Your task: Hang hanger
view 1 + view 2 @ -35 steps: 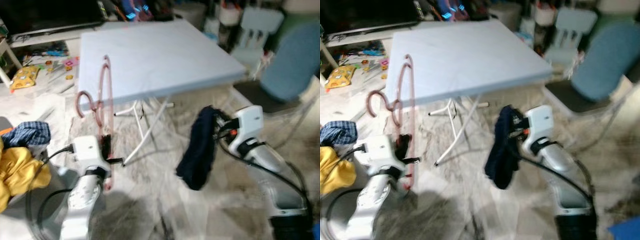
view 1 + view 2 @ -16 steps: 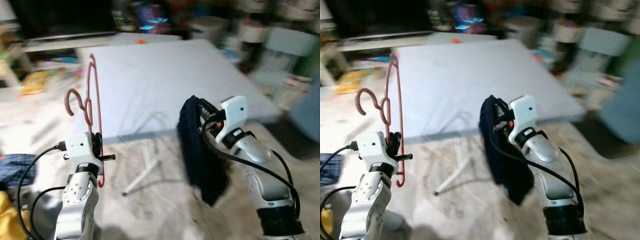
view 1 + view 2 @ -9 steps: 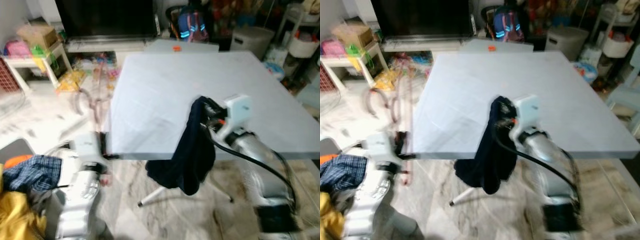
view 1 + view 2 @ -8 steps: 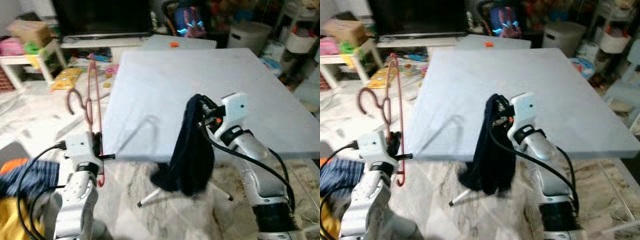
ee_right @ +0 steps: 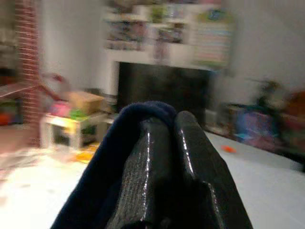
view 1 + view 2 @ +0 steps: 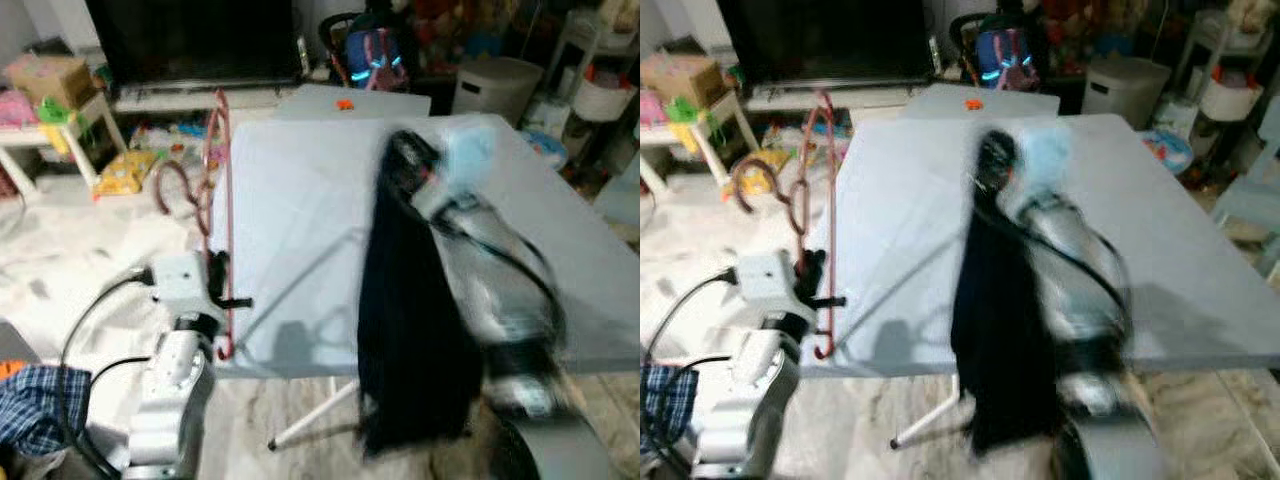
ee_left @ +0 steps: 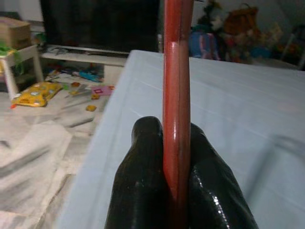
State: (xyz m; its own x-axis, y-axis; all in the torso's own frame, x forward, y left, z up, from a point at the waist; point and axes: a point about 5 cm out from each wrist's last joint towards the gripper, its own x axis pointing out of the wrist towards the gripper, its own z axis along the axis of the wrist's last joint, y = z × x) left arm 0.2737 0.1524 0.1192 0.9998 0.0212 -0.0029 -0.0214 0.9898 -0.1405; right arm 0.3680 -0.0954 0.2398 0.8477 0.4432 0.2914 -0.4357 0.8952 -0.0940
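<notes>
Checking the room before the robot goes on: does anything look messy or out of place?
Yes. To the left of the light blue folding table, toys and a yellow packet lie strewn on the floor, and a blue checked cloth sits crumpled beside the left arm. The dark navy garment hangs from the right gripper, blurred.

hanger (image 6: 216, 200) | red | upright | hook leftward | beside table edge

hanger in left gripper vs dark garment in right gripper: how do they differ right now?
The pink hanger is thin and rigid, standing upright above the left gripper; the dark garment is soft and hangs down limp from the right gripper. The hanger reads sharp, the garment and right arm motion-blurred. Both are pinched between shut fingers by the pale blue table.
</notes>
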